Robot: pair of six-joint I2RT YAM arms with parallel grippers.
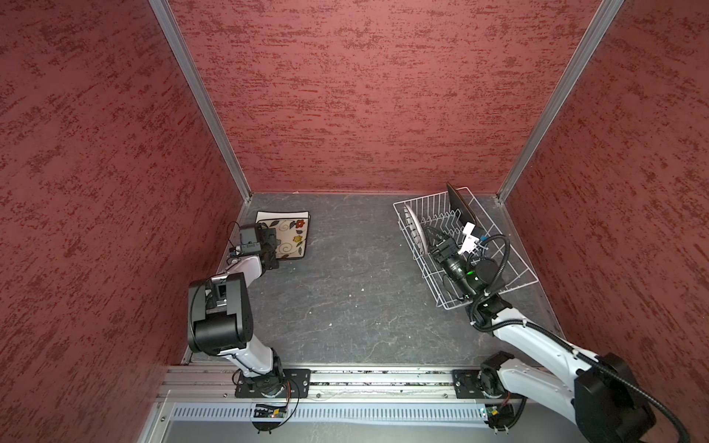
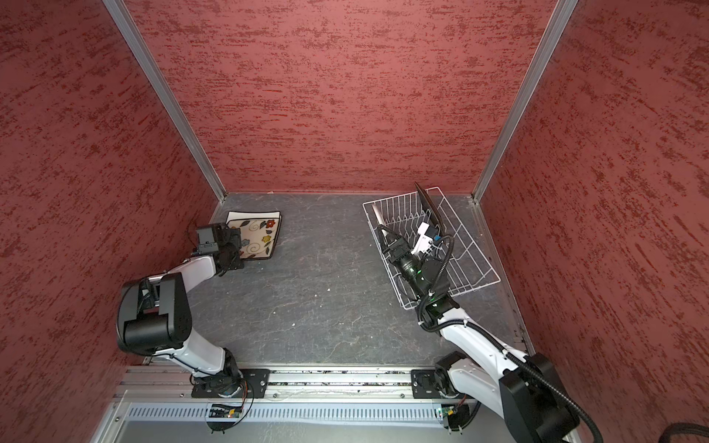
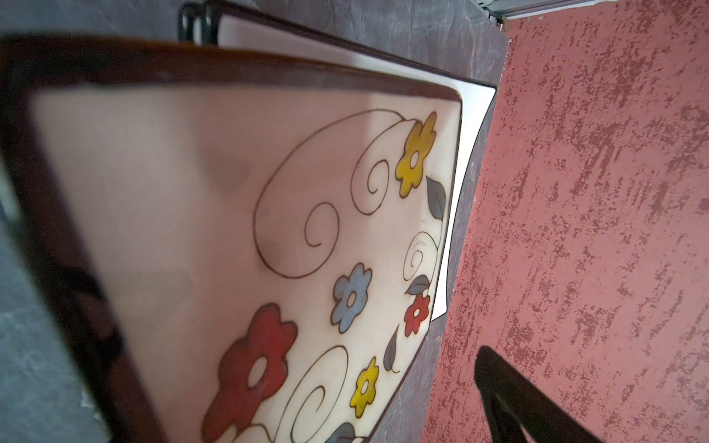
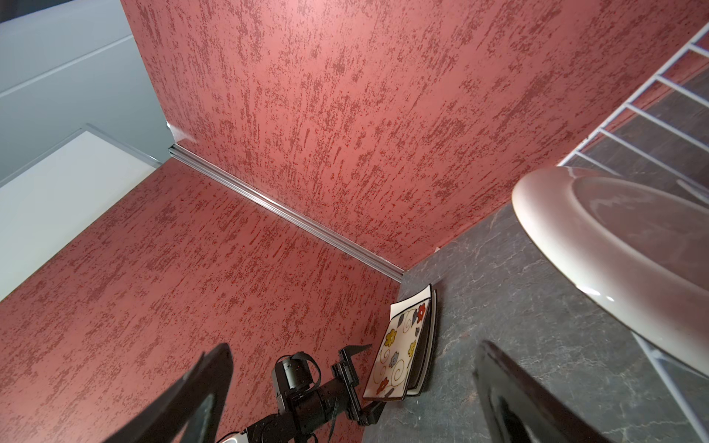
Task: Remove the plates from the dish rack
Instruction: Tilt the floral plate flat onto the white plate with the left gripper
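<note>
the dark slate tabletop (image 1: 345, 291) carries the white wire dish rack (image 1: 521, 285) at its far right corner, set at an angle to the back wall, seen in both top views (image 2: 479, 287). inside the rack, at its far end, a glossy black square plate (image 1: 460, 209) stands on edge and leans a little. along the rack's left side a round white plate (image 1: 416, 228) stands on edge among the prongs; the right wrist view shows its pale underside (image 4: 614, 249). well apart from the rack, across the table by the left wall, the floral cream square plate (image 1: 289, 234) lies tilted, face up, on top of at least one plain cream plate with a dark rim (image 3: 299, 42); how many lie under it i cannot tell. the right gripper (image 1: 435, 239) reaches into the rack just beside the round plate, its fingers (image 4: 199, 399) spread wide with nothing between them. the left gripper (image 1: 273, 247) sits at the edge of the floral plate farthest from the rack, its fingers (image 3: 518, 402) spread wide apart; whether they touch the plate i cannot tell.
</note>
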